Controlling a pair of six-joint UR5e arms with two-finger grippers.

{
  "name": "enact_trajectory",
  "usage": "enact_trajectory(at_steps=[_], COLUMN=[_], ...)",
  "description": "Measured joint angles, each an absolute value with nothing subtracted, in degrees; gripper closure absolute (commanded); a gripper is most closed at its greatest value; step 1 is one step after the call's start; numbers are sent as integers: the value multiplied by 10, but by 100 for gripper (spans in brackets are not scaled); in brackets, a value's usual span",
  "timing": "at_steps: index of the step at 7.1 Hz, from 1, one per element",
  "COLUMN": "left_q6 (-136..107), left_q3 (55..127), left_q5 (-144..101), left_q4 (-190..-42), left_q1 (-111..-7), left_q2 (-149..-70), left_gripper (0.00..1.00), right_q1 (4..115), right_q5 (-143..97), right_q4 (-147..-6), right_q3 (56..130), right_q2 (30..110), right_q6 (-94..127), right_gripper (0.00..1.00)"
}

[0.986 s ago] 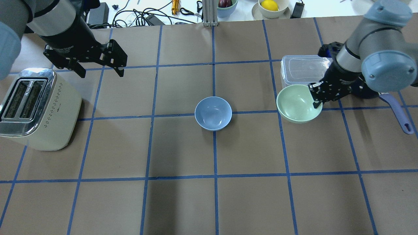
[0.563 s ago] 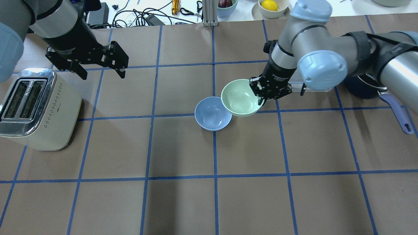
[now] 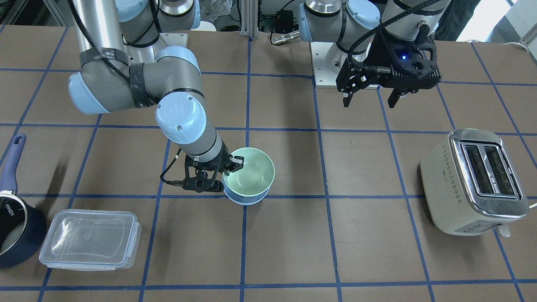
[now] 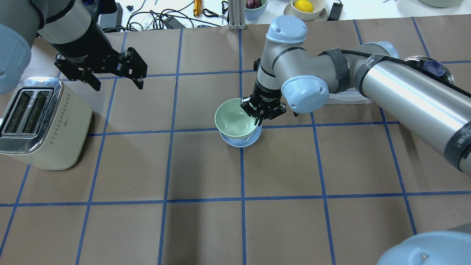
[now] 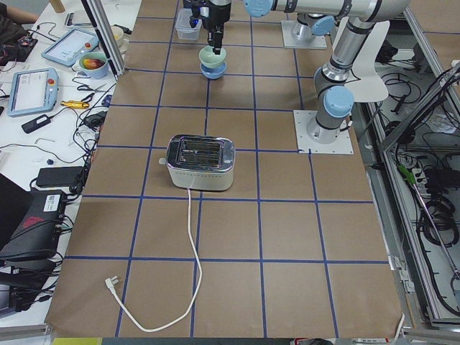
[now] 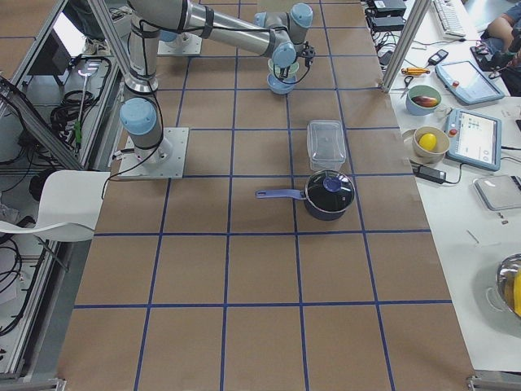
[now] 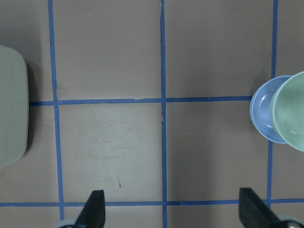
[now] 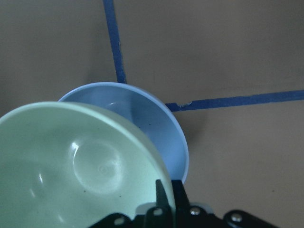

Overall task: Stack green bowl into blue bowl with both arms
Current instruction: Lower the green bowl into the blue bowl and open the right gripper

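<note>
My right gripper (image 4: 259, 117) is shut on the rim of the green bowl (image 4: 234, 119) and holds it just over the blue bowl (image 4: 241, 140), which stands at the table's middle. In the front view the green bowl (image 3: 251, 174) hides most of the blue bowl (image 3: 245, 199). The right wrist view shows the green bowl (image 8: 80, 166) slightly off-centre above the blue bowl (image 8: 156, 128). My left gripper (image 4: 114, 84) is open and empty, high above the table's far left, beside the toaster. The left wrist view has both bowls at its right edge, green (image 7: 290, 114) and blue (image 7: 263, 111).
A cream toaster (image 4: 40, 121) stands at the left. A clear lidded container (image 3: 90, 239) and a navy saucepan (image 3: 14, 218) sit on the right arm's side. Bowls with fruit (image 4: 305, 7) and cables lie beyond the table's far edge.
My right gripper carried the green bowl leftward from beside the container to over the blue bowl. The left gripper barely moved.
</note>
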State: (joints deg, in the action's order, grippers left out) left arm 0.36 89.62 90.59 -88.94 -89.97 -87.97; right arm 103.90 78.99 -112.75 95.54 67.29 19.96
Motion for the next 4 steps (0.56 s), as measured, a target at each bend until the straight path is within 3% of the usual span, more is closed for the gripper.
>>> enact_trajectory(at_steps=[1, 3, 4], left_q6=[4, 4, 4], left_q3=[896, 895, 895], left_q5=[906, 906, 906], left_q4=[-889, -889, -889], left_q1=[-900, -900, -901], left_q2=[-880, -880, -880], left_gripper=[0, 0, 0], right_q1=[1041, 1041, 1041], right_q5=[795, 800, 801], right_q4=[-1144, -1169, -1173], right_q3=[963, 973, 973], right_q2=[668, 664, 663], right_q6=[198, 195, 194], right_gripper=[100, 1, 0])
